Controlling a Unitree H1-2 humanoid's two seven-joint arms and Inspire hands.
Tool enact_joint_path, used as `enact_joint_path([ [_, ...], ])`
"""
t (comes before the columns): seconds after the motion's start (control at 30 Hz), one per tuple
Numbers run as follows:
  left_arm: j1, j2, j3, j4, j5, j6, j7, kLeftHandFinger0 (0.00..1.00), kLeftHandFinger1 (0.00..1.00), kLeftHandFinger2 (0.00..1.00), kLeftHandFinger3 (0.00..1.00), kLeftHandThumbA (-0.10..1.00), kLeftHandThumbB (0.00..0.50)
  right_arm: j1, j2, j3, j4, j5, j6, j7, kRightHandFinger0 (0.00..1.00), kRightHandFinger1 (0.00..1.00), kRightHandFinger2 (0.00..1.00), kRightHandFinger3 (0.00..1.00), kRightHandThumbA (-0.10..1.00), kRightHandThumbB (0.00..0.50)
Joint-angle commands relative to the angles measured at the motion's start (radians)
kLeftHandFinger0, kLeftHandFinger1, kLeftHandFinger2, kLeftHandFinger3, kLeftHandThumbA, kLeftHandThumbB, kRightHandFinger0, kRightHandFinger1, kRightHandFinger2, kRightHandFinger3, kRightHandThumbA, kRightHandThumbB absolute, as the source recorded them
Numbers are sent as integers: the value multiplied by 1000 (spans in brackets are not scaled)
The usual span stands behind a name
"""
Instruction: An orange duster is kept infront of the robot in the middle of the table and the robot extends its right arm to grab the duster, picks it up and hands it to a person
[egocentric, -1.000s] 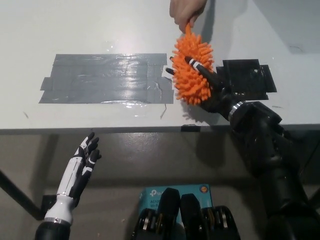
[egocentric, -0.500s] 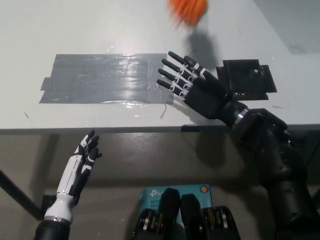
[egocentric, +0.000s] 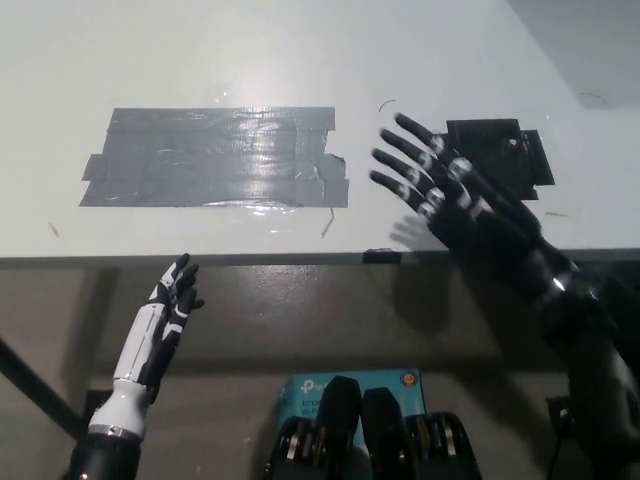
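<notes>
- The black right hand (egocentric: 455, 195) was held over the near right part of the white bench (egocentric: 200, 60), its fingers (egocentric: 400, 160) spread wide and holding nothing
- The right hand's fingertips pointed toward the far left, and its forearm ran back to the picture's lower right, past the bench's front edge
- The orange duster was nowhere in the head view; neither hand held it and it did not lie on the bench
- A broad patch of grey tape (egocentric: 215, 157) lay stuck flat on the bench to the left of the right hand, shiny with reflected light, its right end near the fingertips but apart from them
- A smaller patch of black tape (egocentric: 505, 145) lay on the bench just beyond and to the right of the right hand, partly covered by the hand's back
- A short black strip (egocentric: 381, 256) sat on the bench's front edge, below the right hand
- The white left hand (egocentric: 165, 315) rested below the bench's front edge at the lower left, well apart from everything on the bench, its fingers extended close together, pointing up and holding nothing
- A blue box (egocentric: 300, 390) showed on the floor at the bottom middle, under the bench's edge
</notes>
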Motion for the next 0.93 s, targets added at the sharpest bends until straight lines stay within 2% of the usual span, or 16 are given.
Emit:
enact_joint_path([
  [0.0, -23, 18, 3, -7, -13, -22, -10, 871, 1000, 1000, 1000, 915, 56, 140, -59, -28, -227, -20, -116, 10, 1000, 1000, 1000, 1000, 1000, 500],
  [0.07, -23, 18, 4, -6, -13, -23, -10, 870, 1000, 1000, 1000, 913, 56, 149, -62, -25, -234, -26, -122, 5, 1000, 1000, 1000, 1000, 1000, 500],
  [0.13, -21, 13, 4, -4, -12, -19, -7, 873, 1000, 1000, 1000, 910, 48, 215, -51, -26, -206, -133, -235, -46, 1000, 1000, 1000, 1000, 1000, 461],
  [0.2, -17, 10, 5, -3, -10, -22, -6, 873, 1000, 1000, 1000, 908, 45, 237, -41, -24, -147, -186, -303, -75, 1000, 1000, 1000, 1000, 1000, 458],
  [0.33, -16, 10, 5, -2, -9, -22, -6, 872, 1000, 1000, 1000, 906, 43, 241, -42, -18, -127, -200, -329, -82, 1000, 1000, 1000, 1000, 1000, 458],
  [0.37, -12, 9, 4, -2, -8, -26, -6, 880, 1000, 1000, 1000, 908, 43, 242, -46, -8, -78, -241, -358, -100, 1000, 1000, 1000, 1000, 1000, 418],
  [0.4, -6, 8, 2, -2, -6, -28, -6, 883, 1000, 1000, 1000, 910, 43, 244, -49, 1, -38, -281, -380, -120, 1000, 1000, 1000, 1000, 1000, 416],
  [0.43, -3, 8, 2, -1, -7, -32, -6, 889, 1000, 1000, 1000, 909, 37, 244, -54, 10, -21, -304, -383, -131, 1000, 1000, 1000, 1000, 1000, 397],
  [0.53, -1, 7, 3, 1, -9, -37, -6, 893, 1000, 1000, 1000, 908, 37, 242, -61, 23, 0, -331, -391, -143, 1000, 1000, 1000, 1000, 1000, 392],
  [0.57, 3, 5, 3, 4, -12, -44, -6, 920, 1000, 1000, 1000, 903, 42, 244, -65, 35, 3, -358, -401, -153, 1000, 1000, 1000, 1000, 1000, 367],
  [0.9, 24, 0, 2, -3, -13, -41, -5, 970, 1000, 1000, 1000, 935, 67, 253, -73, 61, 21, -396, -422, -180, 1000, 1000, 1000, 1000, 1000, 362],
])
